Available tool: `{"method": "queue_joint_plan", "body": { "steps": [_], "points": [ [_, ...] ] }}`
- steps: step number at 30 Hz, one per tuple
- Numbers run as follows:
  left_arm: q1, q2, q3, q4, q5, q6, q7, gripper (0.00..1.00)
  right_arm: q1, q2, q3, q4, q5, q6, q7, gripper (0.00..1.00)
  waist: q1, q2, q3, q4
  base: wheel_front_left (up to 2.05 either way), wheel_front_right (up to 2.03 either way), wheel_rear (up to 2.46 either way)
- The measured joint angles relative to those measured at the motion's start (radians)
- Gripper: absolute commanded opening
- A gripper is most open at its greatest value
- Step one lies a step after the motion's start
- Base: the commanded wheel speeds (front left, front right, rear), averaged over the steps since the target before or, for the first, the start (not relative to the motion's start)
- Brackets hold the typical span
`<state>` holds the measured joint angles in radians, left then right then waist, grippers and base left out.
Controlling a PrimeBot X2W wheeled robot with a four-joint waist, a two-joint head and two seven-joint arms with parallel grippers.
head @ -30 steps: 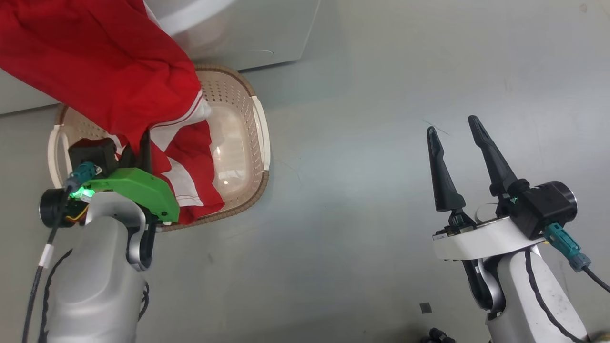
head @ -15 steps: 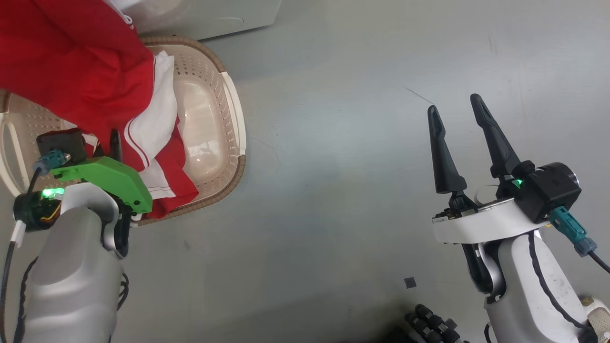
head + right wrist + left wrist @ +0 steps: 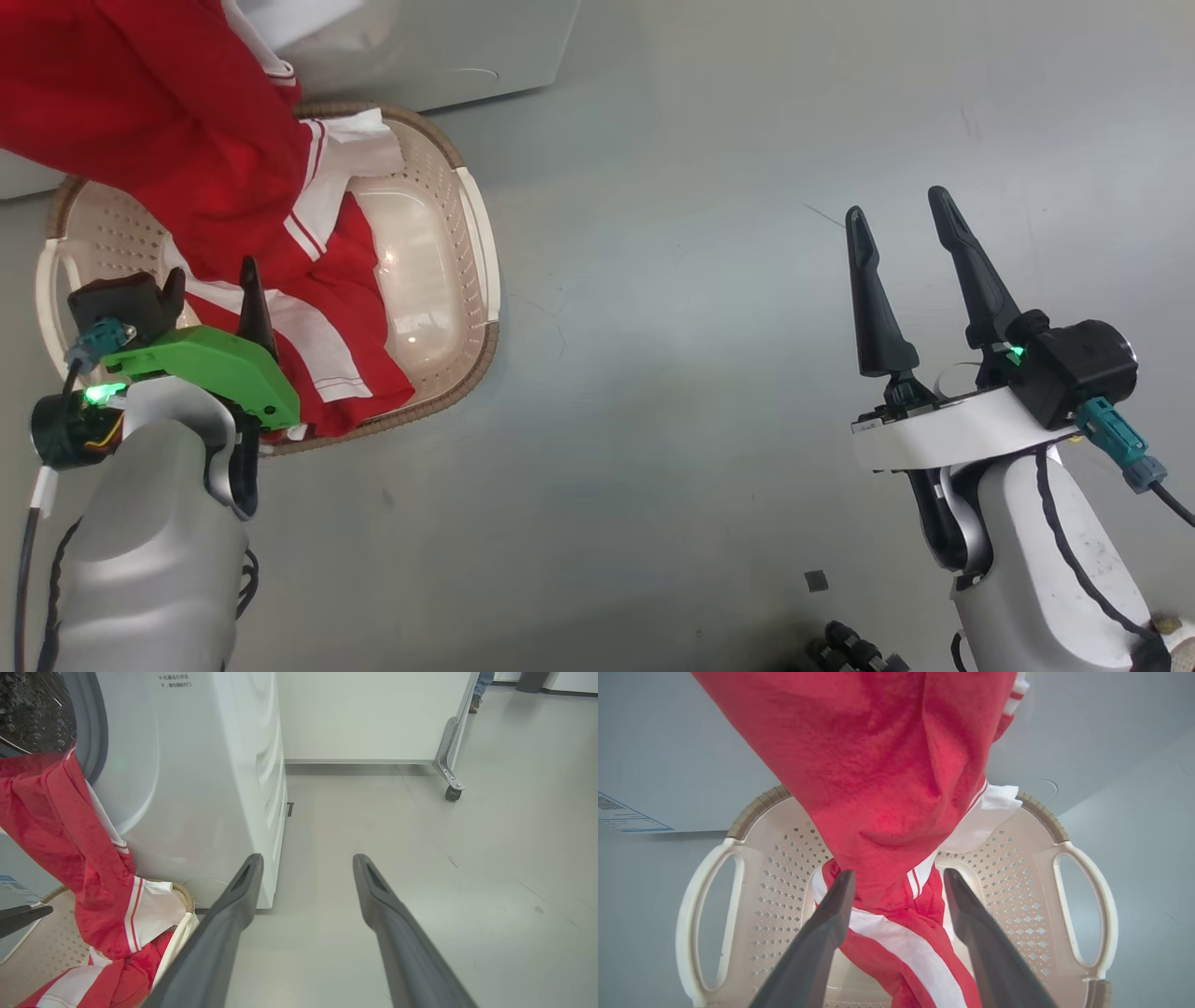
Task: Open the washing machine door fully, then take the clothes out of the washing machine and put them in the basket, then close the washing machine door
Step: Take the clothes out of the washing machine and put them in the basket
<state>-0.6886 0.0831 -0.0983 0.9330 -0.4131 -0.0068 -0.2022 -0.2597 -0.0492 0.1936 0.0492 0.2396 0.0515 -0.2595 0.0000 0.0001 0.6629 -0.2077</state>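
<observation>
In the head view, the left gripper point(image 3: 213, 291) is over the basket point(image 3: 478, 245), at the lower left. Its two fingers stand apart and they grip nothing. The red clothes point(image 3: 177, 140) come down from the upper left corner, and their lower part with white stripes lies inside the basket, just in front of the fingers. The washing machine point(image 3: 467, 42) is at the top, directly behind the basket. The right gripper point(image 3: 896, 207) is well apart on the right, above the bare grey floor point(image 3: 672, 280), with its fingers spread and empty.

In the left wrist view, the clothes point(image 3: 878, 765) hang down between the separated fingers point(image 3: 831, 919) into the basket point(image 3: 759, 807). Whether the cloth touches a finger, I cannot tell. A blue sticker point(image 3: 623, 817) is on the machine, behind the basket.

In the right wrist view, the right gripper point(image 3: 307, 858) is wide open over the floor. The clothes point(image 3: 60, 835) go from the grey drum seal point(image 3: 91, 732) of the washing machine point(image 3: 196, 788) down to the basket point(image 3: 186, 897).
</observation>
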Motion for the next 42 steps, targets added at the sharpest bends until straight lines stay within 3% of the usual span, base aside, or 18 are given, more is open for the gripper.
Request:
{"method": "queue_joint_plan", "body": {
  "steps": [17,28,42],
  "points": [
    [0.059,-0.031,-0.021,-0.087,0.029,-0.034,-0.054,1.0,0.025,-0.009,-0.026,0.046,-0.032,0.0,0.0,1.0,0.0,0.0,-0.129,0.075,0.0,0.0,0.0],
    [0.197,-0.03,0.002,-0.356,0.1,-0.023,-0.054,1.0,0.077,-0.026,-0.044,0.082,-0.049,0.0,0.0,1.0,0.0,0.0,-0.239,0.146,0.0,0.0,0.0],
    [0.379,-0.033,-0.027,-0.531,0.16,-0.016,-0.054,1.0,0.135,-0.024,-0.044,0.103,-0.052,0.0,0.0,1.0,0.0,0.0,-0.359,0.193,0.0,0.0,0.0]
  ]
}}
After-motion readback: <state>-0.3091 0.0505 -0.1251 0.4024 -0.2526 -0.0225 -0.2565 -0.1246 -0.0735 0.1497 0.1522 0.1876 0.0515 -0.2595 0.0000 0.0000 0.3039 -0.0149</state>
